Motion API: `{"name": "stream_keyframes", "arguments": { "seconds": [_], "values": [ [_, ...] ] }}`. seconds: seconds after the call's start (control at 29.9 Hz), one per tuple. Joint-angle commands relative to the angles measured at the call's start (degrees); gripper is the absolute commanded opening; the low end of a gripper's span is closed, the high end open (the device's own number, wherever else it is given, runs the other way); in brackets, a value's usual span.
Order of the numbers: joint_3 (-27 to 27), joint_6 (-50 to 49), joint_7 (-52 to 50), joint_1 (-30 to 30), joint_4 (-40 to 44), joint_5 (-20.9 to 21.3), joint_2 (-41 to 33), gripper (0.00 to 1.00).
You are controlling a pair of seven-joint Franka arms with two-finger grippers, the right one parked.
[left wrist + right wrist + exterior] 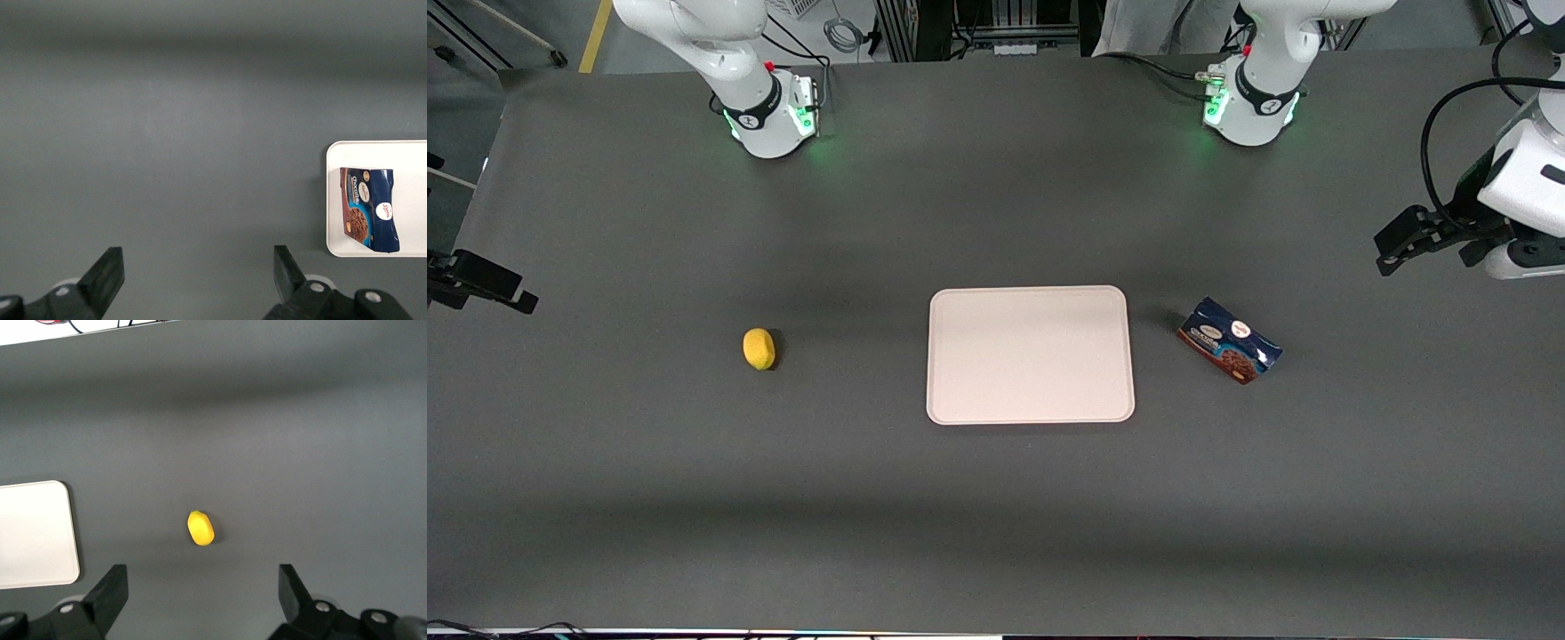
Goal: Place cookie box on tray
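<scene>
The cookie box (1230, 340), a small navy carton with a brown cookie picture, lies tilted on the dark table. It is beside the tray (1030, 354), a short gap away, on the side toward the working arm's end. In the left wrist view the cookie box (370, 209) shows against the white surface of the tray (407, 152). My left gripper (1392, 245) hangs above the table at the working arm's end, well off from the box and farther from the front camera. The gripper (197, 267) is open, with only bare table between its fingers.
A small yellow lemon-like object (759, 348) lies on the table toward the parked arm's end, level with the tray. The two arm bases (772, 111) (1252, 102) stand at the table edge farthest from the front camera.
</scene>
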Motion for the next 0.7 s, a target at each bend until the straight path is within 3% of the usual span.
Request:
{"name": "stream_keyframes", "arguments": {
  "seconds": [0.0,0.67],
  "values": [
    [0.19,1.63,-0.76,-0.45,-0.59,0.16,0.88,1.0],
    [-0.16,11.9,-0.76,-0.54,-7.44,0.87,2.2,1.0]
  ]
}}
